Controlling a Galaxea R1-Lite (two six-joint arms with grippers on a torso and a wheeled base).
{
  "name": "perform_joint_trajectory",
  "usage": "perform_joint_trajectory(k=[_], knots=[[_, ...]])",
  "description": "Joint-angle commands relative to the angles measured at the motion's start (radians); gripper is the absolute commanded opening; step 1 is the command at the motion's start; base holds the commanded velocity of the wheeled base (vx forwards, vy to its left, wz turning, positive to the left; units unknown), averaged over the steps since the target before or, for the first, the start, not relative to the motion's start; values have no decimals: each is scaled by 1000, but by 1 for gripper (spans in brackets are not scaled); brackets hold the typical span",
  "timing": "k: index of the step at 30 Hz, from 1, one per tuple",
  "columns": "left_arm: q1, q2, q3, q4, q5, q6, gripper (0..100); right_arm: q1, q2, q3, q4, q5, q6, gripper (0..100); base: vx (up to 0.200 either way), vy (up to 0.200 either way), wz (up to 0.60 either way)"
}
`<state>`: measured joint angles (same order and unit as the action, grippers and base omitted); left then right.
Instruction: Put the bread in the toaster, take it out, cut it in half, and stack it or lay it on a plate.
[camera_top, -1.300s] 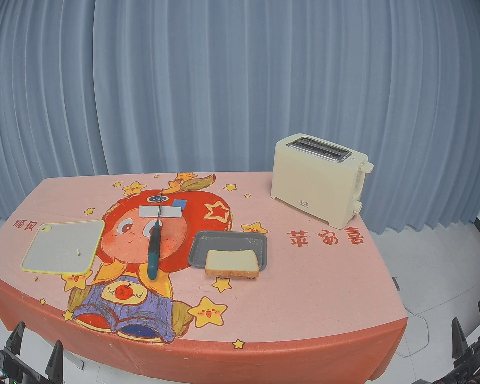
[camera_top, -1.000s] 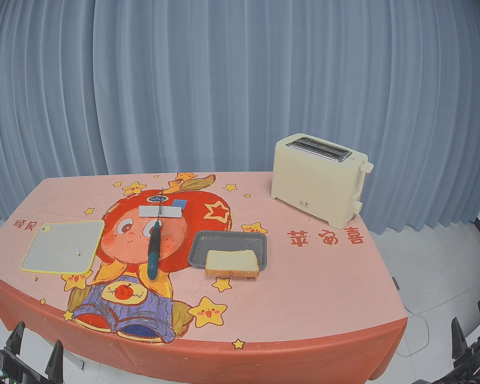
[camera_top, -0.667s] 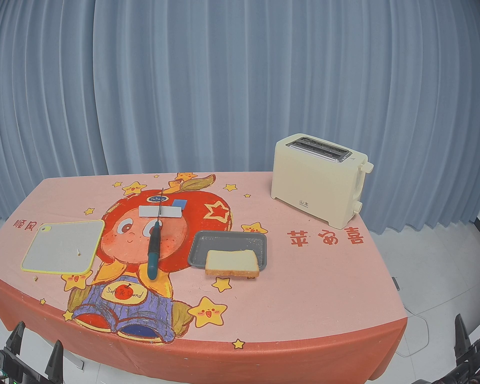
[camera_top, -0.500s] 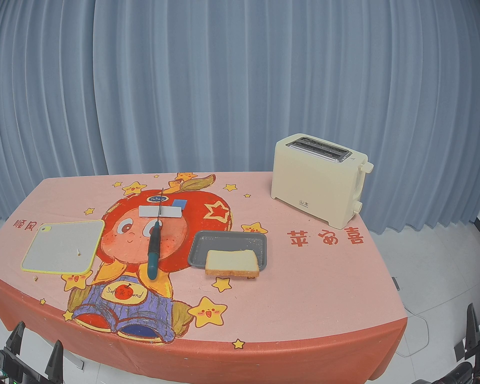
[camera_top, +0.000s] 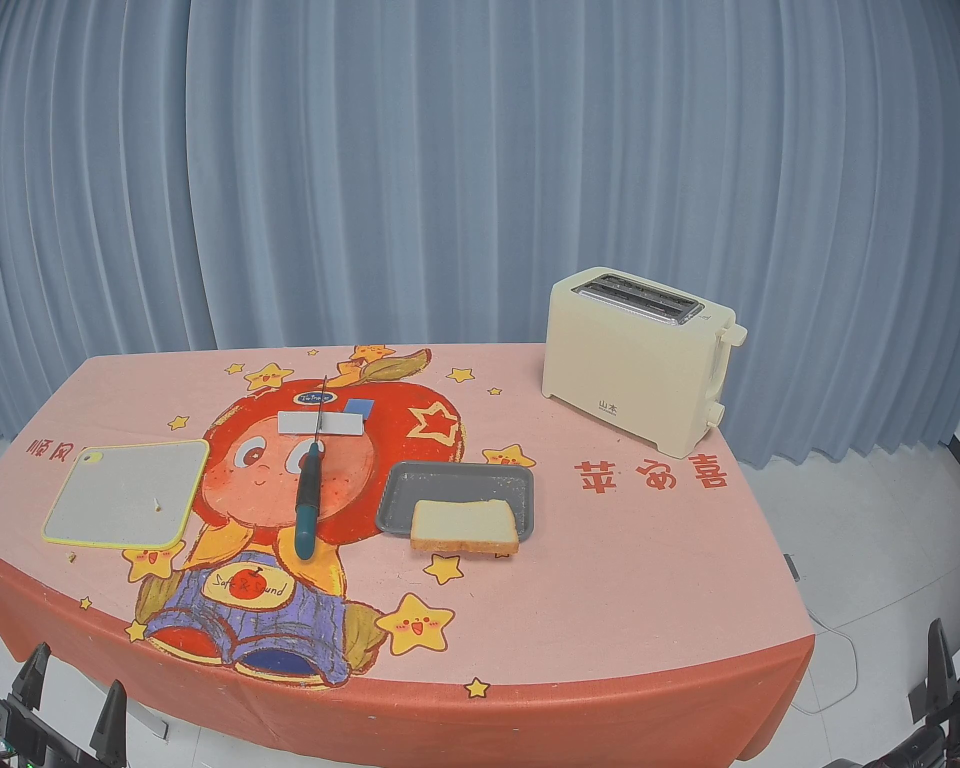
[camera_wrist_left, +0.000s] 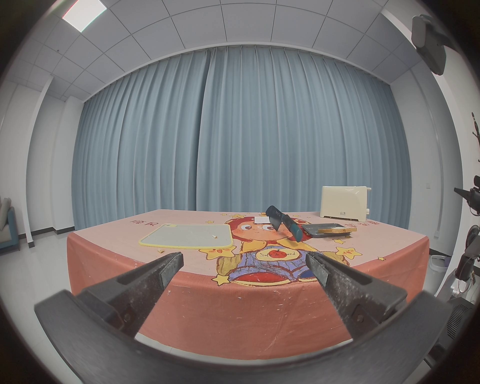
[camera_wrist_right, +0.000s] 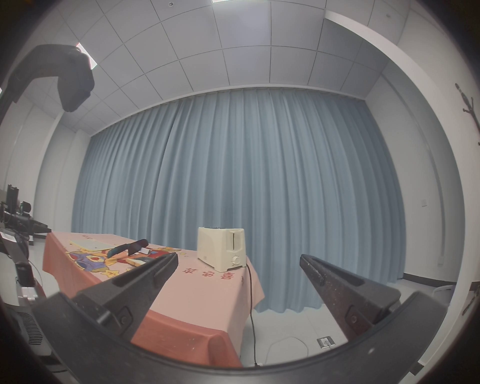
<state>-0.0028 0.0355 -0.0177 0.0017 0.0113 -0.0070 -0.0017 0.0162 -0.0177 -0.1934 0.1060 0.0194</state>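
Note:
A slice of bread (camera_top: 464, 526) lies at the near end of a grey tray (camera_top: 455, 480) in the middle of the table. The cream toaster (camera_top: 635, 360) stands at the back right with its slots empty. A teal-handled knife (camera_top: 308, 490) rests left of the tray, its blade over a small white block (camera_top: 320, 423). My left gripper (camera_wrist_left: 245, 267) is open and empty, below the table's front left edge (camera_top: 75, 690). My right gripper (camera_wrist_right: 239, 270) is open and empty too, low off the table's right corner and facing the toaster (camera_wrist_right: 221, 248).
A pale cutting board (camera_top: 127, 493) with a yellow rim lies at the table's left end with a few crumbs on it. A blue curtain hangs behind the table. The toaster's cord runs down to the floor on the right.
The right gripper's finger at the head view's bottom right corner has shifted to the right, toward the picture's edge. The left gripper and everything on the table have stayed put.

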Motion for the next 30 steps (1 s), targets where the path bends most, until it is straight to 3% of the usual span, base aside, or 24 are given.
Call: perform_joint_trajectory(k=[1,6,14,18,24,30], knots=[[0,0,18,0,1,-1,100,0,-10,-10,11,24,2,100,0,0,0],[0,0,18,0,-1,-1,100,-1,-15,-16,17,49,4,100,0,0,0],[0,0,18,0,1,1,100,-3,-7,-79,149,74,4,100,0,0,0],[1,0,18,0,1,-1,100,-11,28,-97,155,123,4,100,0,0,0],[0,0,18,0,1,-1,100,-8,91,-116,146,126,7,100,0,0,0],[0,0,18,0,-1,-1,100,2,165,-157,146,127,45,100,0,0,0]])
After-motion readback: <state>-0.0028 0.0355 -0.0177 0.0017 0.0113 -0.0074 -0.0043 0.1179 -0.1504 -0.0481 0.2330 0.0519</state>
